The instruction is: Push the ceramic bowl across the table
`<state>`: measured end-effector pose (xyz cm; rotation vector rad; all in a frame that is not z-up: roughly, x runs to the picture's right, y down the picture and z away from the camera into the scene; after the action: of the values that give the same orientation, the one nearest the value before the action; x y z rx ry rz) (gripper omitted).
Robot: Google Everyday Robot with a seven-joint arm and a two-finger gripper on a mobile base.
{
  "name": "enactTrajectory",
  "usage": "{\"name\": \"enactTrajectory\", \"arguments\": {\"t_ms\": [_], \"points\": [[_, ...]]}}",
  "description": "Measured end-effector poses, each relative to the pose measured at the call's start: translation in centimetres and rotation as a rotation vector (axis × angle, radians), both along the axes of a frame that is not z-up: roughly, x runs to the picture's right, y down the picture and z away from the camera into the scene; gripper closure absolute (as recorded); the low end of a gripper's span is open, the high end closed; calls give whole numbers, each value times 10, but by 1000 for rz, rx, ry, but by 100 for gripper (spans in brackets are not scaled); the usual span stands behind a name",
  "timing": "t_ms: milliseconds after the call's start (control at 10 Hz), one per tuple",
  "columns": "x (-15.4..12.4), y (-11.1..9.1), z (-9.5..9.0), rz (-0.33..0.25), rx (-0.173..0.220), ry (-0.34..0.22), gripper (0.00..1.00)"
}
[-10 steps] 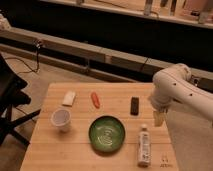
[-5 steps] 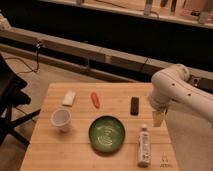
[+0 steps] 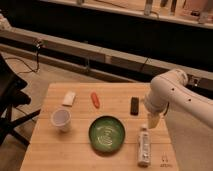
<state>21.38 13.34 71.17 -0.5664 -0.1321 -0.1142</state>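
Gripper (image 3: 152, 120) at frame right, low over light-wood plank table (image 3: 55, 150), just above clear plastic bottle (image 3: 144, 146); open or closed, cannot tell. Round dark-green glossy ceramic bowl (image 3: 107, 135) lower centre, between white cup (image 3: 61, 120) and bottle.

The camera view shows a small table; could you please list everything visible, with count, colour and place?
round glossy dark-green ceramic bowl: one, dark green, table centre-front.
rectangular light-wood table: one, pale wood, mid-view.
small white cup: one, white, left of bowl.
flat off-white block: one, off-white, back left.
slim orange-red item: one, orange-red, behind bowl.
small black rectangular object: one, black, back right.
whitish bottle: one, whitish, right of bowl.
black chair: one, black, left of table.
white robot arm: one, white, right side.
gripper: one, pale, over table's right side, beside bottle's top.
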Motion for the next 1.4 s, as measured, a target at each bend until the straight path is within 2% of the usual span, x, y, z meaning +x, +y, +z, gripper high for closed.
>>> {"name": "enactTrajectory", "arguments": {"t_ms": [400, 700, 800, 1000, 1200, 1300, 1400], "points": [[-19, 21, 13, -27, -3, -40, 20], [-41, 51, 40, -40, -46, -41, 20], [-42, 55, 46, -38, -43, -41, 20], [-35, 54, 48, -33, -36, -43, 23], [-37, 45, 37, -42, -45, -54, 46], [-39, 47, 38, -48, -51, -55, 57], [-43, 53, 46, -49, -53, -56, 70]]}}
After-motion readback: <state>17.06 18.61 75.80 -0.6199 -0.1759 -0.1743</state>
